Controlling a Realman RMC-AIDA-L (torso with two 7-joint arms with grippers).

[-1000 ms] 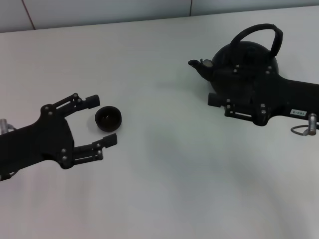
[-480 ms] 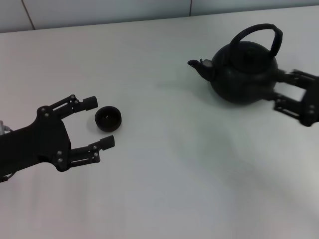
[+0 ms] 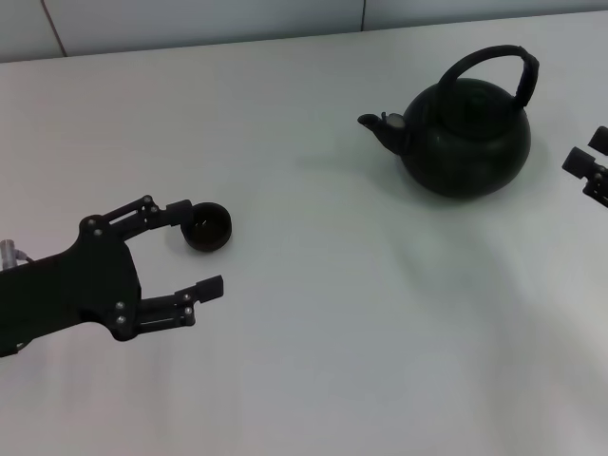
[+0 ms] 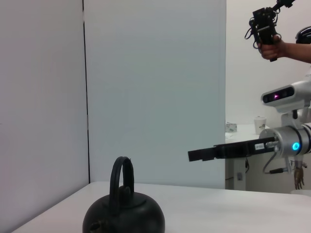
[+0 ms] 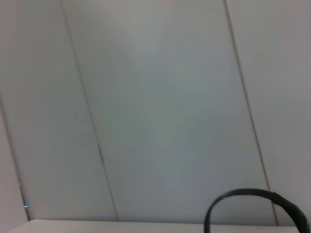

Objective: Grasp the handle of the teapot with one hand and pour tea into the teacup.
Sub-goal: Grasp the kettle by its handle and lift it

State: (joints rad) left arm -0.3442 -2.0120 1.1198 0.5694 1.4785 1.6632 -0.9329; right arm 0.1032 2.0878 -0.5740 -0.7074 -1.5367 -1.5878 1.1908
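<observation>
Head view: round matte-black teapot (image 3: 465, 138), arched handle (image 3: 489, 71) upright; left tool (image 3: 195, 247) spread beside teacup (image 3: 207, 228).

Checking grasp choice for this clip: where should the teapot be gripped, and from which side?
Probably by the handle, the arched hoop standing upright over the teapot, near its top where the bar shows clear space underneath. Come from the robot's right: the spout points left toward the teacup, and the right gripper is at that edge, apart from the pot. The round body looks too wide to pinch.
</observation>
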